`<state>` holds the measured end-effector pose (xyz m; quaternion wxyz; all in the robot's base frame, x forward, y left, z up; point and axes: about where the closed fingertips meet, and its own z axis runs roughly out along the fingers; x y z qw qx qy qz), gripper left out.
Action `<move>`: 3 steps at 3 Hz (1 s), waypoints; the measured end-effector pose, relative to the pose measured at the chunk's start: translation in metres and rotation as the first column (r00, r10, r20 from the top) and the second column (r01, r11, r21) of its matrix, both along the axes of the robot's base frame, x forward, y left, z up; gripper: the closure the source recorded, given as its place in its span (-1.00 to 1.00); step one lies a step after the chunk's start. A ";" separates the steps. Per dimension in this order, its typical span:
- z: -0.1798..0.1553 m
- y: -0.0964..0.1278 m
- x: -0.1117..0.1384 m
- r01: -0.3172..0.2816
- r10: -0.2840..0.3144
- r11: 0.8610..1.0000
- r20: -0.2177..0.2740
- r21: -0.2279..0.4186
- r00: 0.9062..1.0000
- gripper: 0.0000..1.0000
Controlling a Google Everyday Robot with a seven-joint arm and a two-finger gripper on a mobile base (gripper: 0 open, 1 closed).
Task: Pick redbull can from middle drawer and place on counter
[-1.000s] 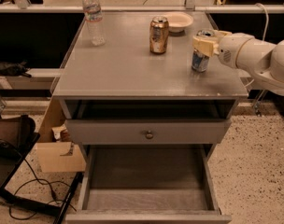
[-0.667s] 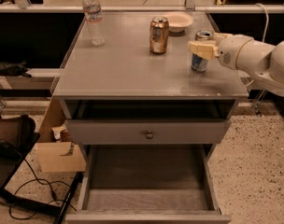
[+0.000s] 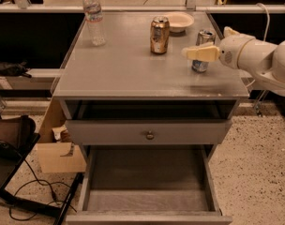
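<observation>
The redbull can stands upright on the counter near its right edge. My gripper reaches in from the right at the can. One cream finger lies across the front of the can's middle, and the can's silver top shows above it. The gripper looks open, with the can resting on the counter. The middle drawer is pulled out below, and its dark floor is bare.
A gold-copper can and a white bowl stand at the back of the counter, left of the redbull can. A water bottle is at the back left. A drawer front with a round knob is above the open drawer. A cardboard box and cables lie on the floor at left.
The front finger has slid down and a little left across the can, from its top to its middle. The can has stayed in place on the counter.
</observation>
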<state>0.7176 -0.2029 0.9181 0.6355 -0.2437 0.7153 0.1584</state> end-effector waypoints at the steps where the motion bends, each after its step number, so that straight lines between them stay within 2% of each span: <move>1: 0.022 0.000 -0.011 -0.042 0.042 0.999 0.040 -0.014 0.998 -1.00; 2: 0.057 -0.014 -0.057 -0.080 0.091 0.990 0.088 -0.117 0.992 -1.00; 3: 0.093 -0.035 -0.117 -0.026 0.077 0.942 0.141 -0.335 0.987 -1.00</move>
